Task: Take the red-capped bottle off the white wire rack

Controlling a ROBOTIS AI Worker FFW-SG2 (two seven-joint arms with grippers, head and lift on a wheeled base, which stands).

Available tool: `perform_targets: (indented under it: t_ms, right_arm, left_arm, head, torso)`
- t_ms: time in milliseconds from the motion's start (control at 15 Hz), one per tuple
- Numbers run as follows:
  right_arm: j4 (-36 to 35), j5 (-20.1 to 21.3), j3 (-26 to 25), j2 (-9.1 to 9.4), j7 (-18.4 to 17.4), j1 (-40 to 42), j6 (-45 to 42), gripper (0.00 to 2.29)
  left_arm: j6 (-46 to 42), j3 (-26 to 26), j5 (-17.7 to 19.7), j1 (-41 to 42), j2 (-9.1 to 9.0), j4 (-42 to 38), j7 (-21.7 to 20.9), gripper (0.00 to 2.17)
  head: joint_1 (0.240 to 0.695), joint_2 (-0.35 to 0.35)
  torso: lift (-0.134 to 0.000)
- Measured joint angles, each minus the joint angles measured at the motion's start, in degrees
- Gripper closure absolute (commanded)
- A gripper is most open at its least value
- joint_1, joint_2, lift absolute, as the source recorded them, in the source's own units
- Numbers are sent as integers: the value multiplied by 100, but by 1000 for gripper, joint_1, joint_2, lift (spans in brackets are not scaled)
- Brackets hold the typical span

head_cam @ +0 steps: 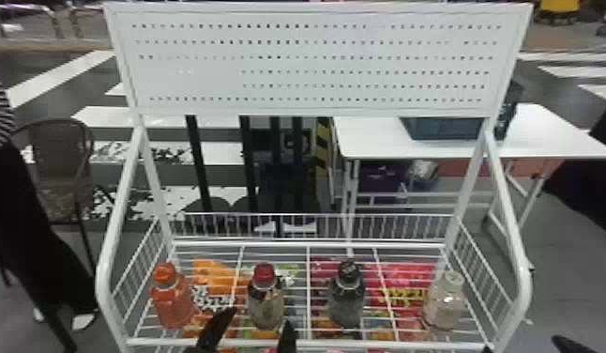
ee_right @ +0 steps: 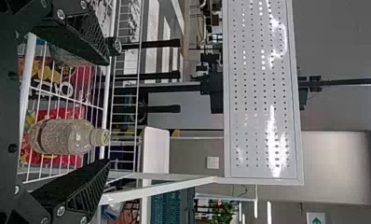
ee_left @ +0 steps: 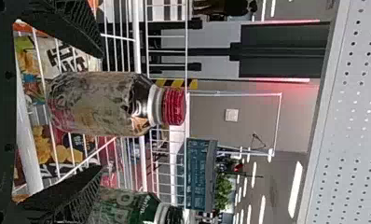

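One red-capped bottle [head_cam: 265, 305], upright on the white wire rack [head_cam: 335, 245], between the left gripper [head_cam: 261, 315]'s wide-set fingers. We list the right gripper [head_cam: 521, 342]'s fingers likewise wide.

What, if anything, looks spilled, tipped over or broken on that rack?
Nothing stands out. The red-capped bottle, orange bottle, dark-capped bottle and pale-capped bottle all stand capped in a row on the white wire rack, with no spill or breakage visible.
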Motion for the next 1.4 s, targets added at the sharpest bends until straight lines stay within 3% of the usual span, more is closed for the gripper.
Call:
perform_targets:
  t_ms: [467,600,1267,1333,1400]
  right_arm:
    - [-32,67,5,0,-5,13,16,151]
    - [-25,75,4,0,-6,11,18,151]
    - [-3,144,-53,0,2,16,71,151]
    - [-6,146,-54,0,1,25,71,151]
    - [-6,147,-56,0,1,28,71,151]
  left_arm:
    - [215,0,84,-465,-34,277,-163,-1]
    - [242,-17,128,-557,-61,364,-109,107]
    - [211,-82,205,-1214,-199,1225,-6,154]
    - [208,-82,205,-1233,-201,1246,8,313]
    - [203,-80,204,-1240,-201,1247,15,718]
  head:
    - [499,0]
    - [499,0]
    - [499,0]
    - [499,0]
    - [499,0]
  torso:
    - [0]
    - [0]
    - [0]
    - [0]
    - [0]
